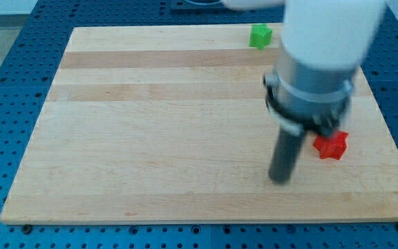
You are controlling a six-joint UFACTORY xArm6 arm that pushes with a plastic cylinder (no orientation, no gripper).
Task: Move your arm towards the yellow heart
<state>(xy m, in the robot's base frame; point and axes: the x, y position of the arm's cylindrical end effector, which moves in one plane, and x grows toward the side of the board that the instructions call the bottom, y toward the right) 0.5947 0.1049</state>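
My tip (pixel 280 180) rests on the board near the view's bottom right, to the lower left of the red star block (pixel 332 145). The arm's large white and grey body fills the view's upper right and hides the yellow heart and most of the column of blocks there. A green block (pixel 260 36) sits near the board's top edge, left of the arm's body.
The wooden board (pixel 157 124) lies on a blue perforated table (pixel 5 83). The red star block is partly covered by the arm's body.
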